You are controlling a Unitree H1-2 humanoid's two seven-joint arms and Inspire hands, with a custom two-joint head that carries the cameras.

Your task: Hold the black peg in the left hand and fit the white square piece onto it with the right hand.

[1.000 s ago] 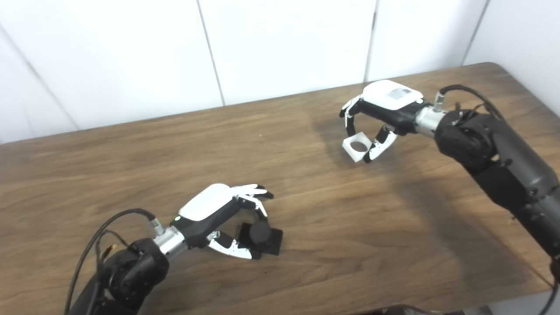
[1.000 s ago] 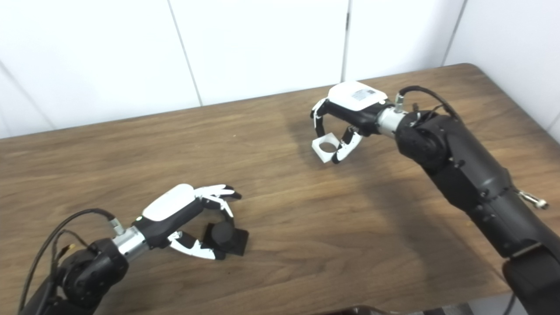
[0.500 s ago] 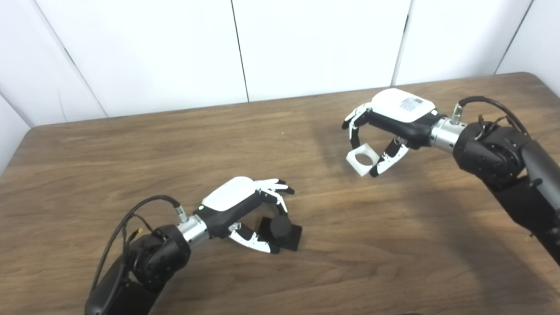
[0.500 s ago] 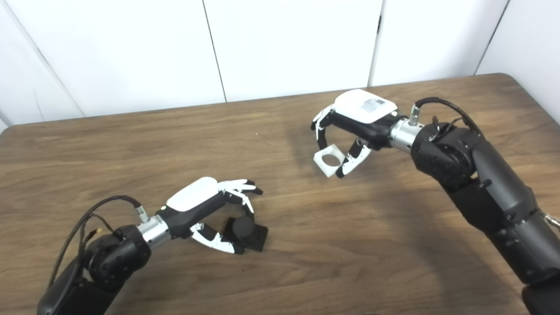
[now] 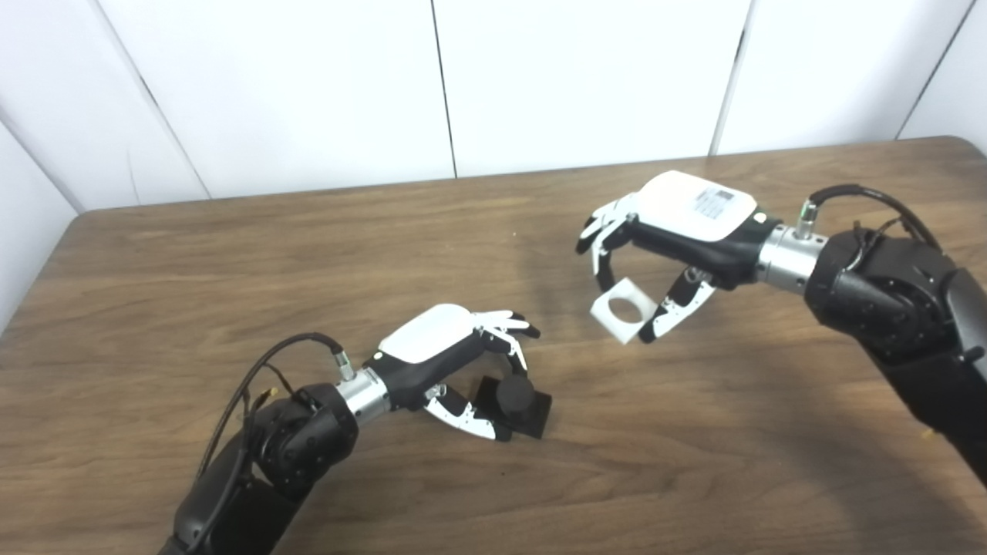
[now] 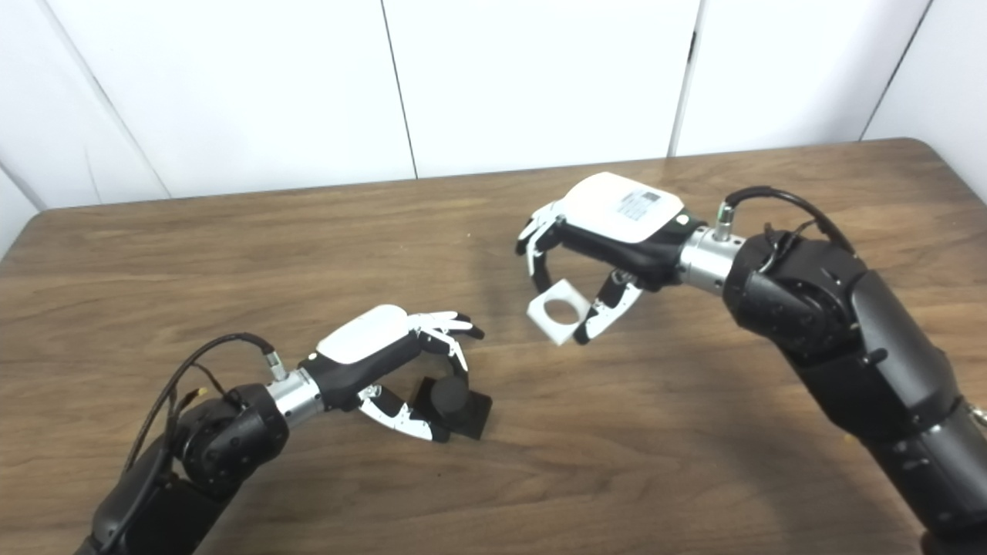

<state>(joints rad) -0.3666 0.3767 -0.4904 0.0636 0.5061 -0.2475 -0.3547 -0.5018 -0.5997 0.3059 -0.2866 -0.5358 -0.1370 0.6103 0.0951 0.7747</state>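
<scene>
The black peg (image 5: pixel 515 397), a round stub on a square black base, sits low at the table's front centre. My left hand (image 5: pixel 443 354) is shut on it, with a finger over the top and the thumb along the near side. Whether the base touches the wood I cannot tell. The white square piece (image 5: pixel 621 310) has a round hole through it and hangs above the table. My right hand (image 5: pixel 678 231) is shut on it, fingers on its far edge and thumb on its right edge. The piece is up and to the right of the peg, well apart from it.
The brown wooden table (image 5: pixel 231 254) ends at a white panelled wall (image 5: pixel 308 85) behind, with its left corner (image 5: pixel 77 220) in view. Loose cables loop off both wrists. My right forearm (image 5: pixel 910 308) crosses the table's right side.
The camera has swung, shifting the whole picture. Apart from that, my right hand has carried the white piece down and left, closer to the peg. My left hand keeps its hold.
</scene>
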